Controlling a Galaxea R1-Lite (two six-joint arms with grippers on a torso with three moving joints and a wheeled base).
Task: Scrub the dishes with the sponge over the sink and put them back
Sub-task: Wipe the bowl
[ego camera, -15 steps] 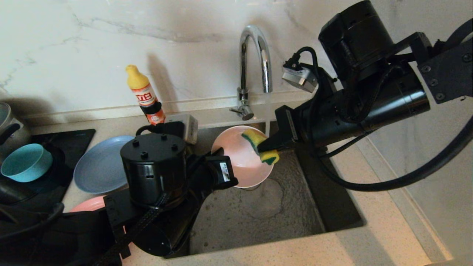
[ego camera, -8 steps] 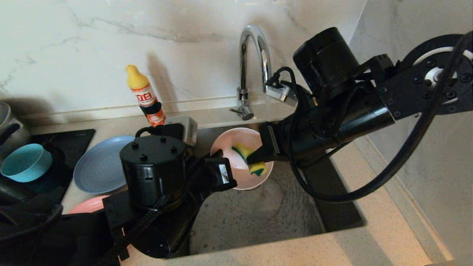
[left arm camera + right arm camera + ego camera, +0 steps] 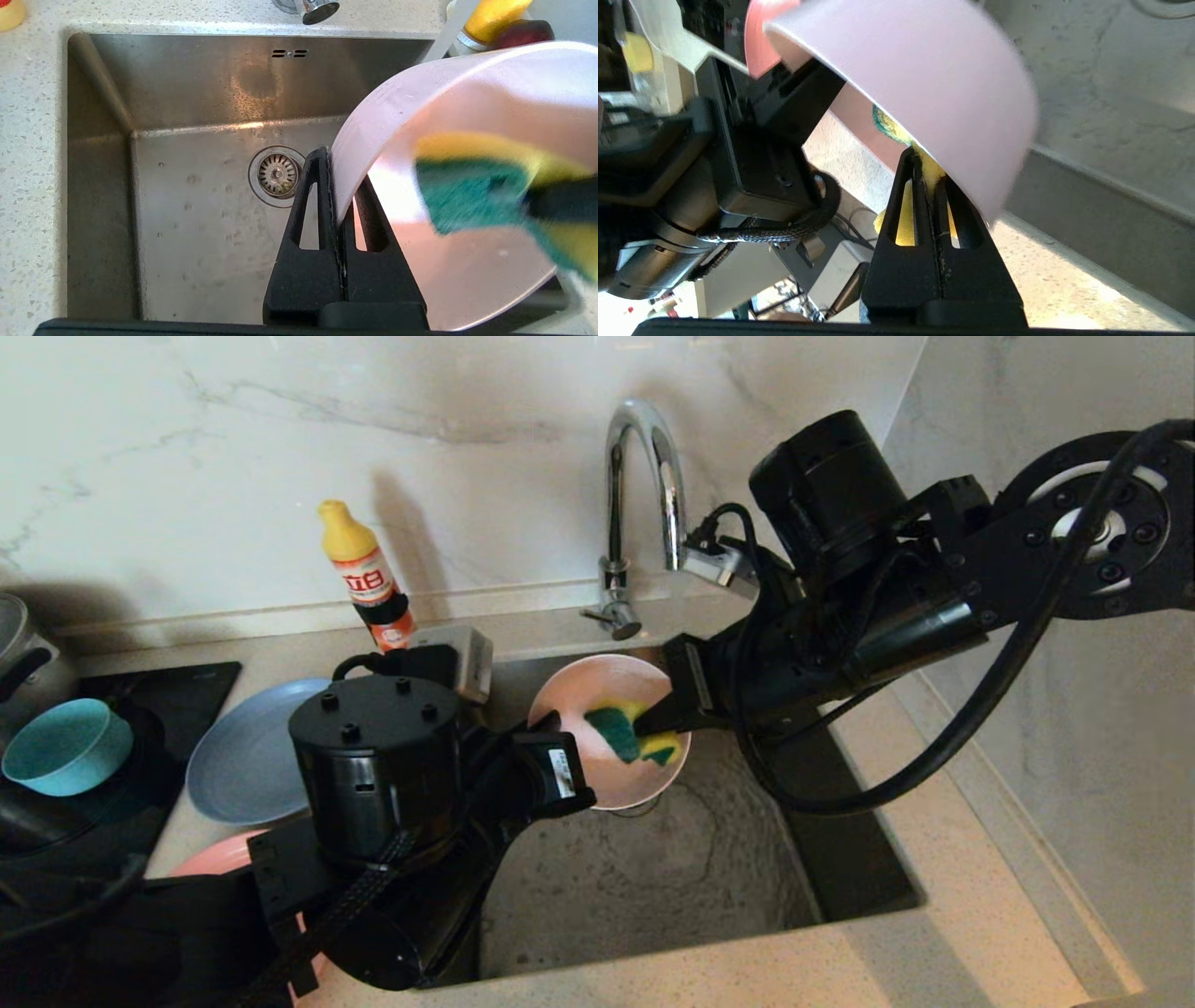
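- Plates [image 3: 247,761] and teal bowl [image 3: 65,747] wait on the bench at left.
- Left gripper [image 3: 551,723]: jaws clenched on the pink bowl [image 3: 597,695] rim, tilted over the sink [image 3: 653,877].
- Right gripper [image 3: 649,726]: jaws grasping the sponge [image 3: 624,733] inside the bowl; scrubbing step. I think next comes more wiping, then putting the bowl back.

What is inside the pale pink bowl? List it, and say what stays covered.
Inside the pale pink bowl, held over the sink, is the sponge, pinched by the right gripper. The sponge covers the bowl's surface beneath it.
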